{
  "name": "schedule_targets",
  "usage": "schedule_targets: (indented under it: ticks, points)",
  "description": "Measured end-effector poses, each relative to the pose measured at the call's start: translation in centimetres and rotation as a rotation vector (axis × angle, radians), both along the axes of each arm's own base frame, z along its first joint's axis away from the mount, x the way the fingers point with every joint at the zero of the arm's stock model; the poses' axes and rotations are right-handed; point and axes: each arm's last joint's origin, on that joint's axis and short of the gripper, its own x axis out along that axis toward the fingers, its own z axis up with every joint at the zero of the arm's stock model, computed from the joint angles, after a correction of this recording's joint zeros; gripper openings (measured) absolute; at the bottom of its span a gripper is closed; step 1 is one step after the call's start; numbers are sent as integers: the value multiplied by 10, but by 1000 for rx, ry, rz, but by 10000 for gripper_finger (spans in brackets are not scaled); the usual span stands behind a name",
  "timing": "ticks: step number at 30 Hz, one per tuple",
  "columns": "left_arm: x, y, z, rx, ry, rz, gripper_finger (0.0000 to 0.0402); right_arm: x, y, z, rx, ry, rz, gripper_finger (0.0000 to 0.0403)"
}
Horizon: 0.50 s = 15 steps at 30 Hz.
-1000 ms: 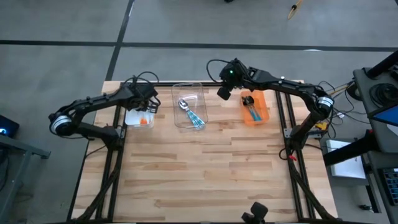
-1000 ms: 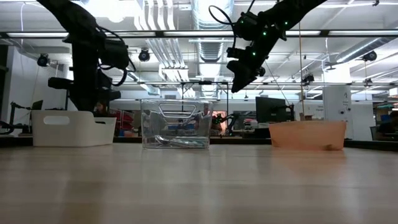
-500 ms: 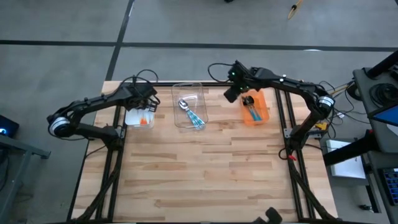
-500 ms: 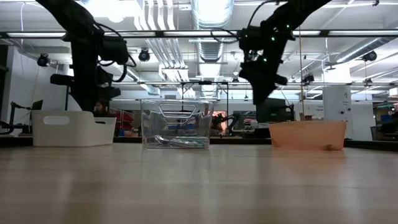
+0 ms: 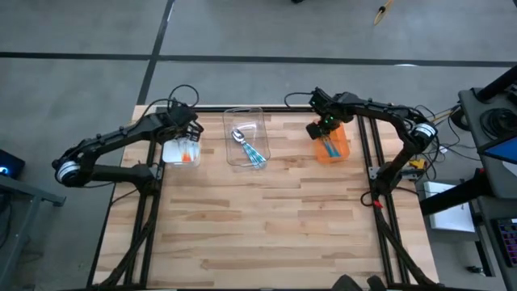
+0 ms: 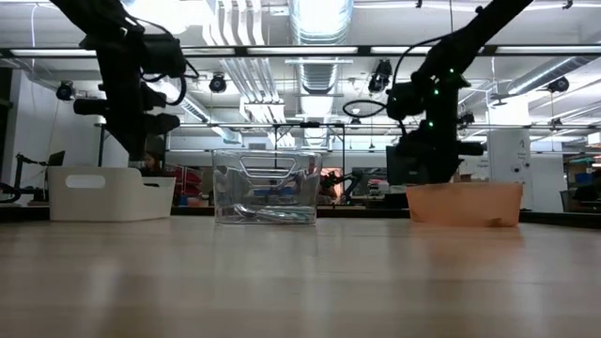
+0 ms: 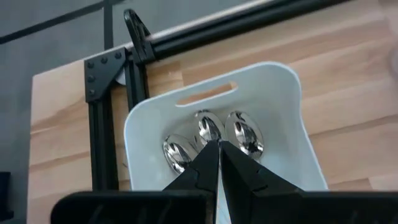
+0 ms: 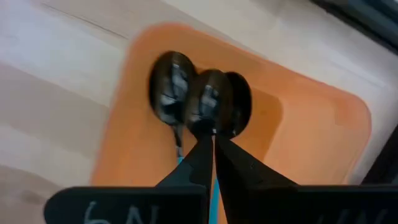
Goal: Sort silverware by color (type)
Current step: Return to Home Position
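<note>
**High view: right arm swings over the orange bin, both pincers empty**

High view first, and the big change is on the right. A second ago the right pincer (image 5: pixel 319 128) hung over the gap between the clear bin (image 5: pixel 260 121) and the orange bin (image 5: pixel 343 149). Now it has slid across and sits above the orange bin's inner end. The low view shows it dropped lower too, close above that bin's rim. Its fingers (image 8: pixel 198 158) are pressed together, with nothing between them. Right below them lie three dark-bowled spoons (image 8: pixel 171 87), side by side in the orange bin.

On the other side, the left pincer (image 5: pixel 186 128) has barely shifted, though its arm has drawn back a little. It hangs over the far end of the white bin (image 5: pixel 171 152), tips together and holding nothing. Three silver-bowled spoons (image 7: pixel 245 134) lie under it in that bin, their orange handles peeking out in the high view.

In the middle, the clear bin holds the teal-handled spoons (image 5: pixel 252 147), untouched. All three bins stand in a row at the far side of the worktop (image 5: pixel 266 218). Each arm hides part of the bin beneath it from above.
</note>
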Motion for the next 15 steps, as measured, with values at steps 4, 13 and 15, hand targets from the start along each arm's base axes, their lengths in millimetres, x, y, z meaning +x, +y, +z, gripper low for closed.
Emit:
schedule_targets:
  ticks: [4, 13, 15]
  points:
    - [-3, -2, 6, 39, -20, 8, 0, -5, -1, -12, -11, 0, -19, 9]
    - [-6, -4, 15, 102, -63, 19, 0, -8, 1, -28, -73, 4, -51, 9]
    - [-6, -3, 16, 108, -70, 19, 0, -9, 2, -32, -74, 5, -53, 9]
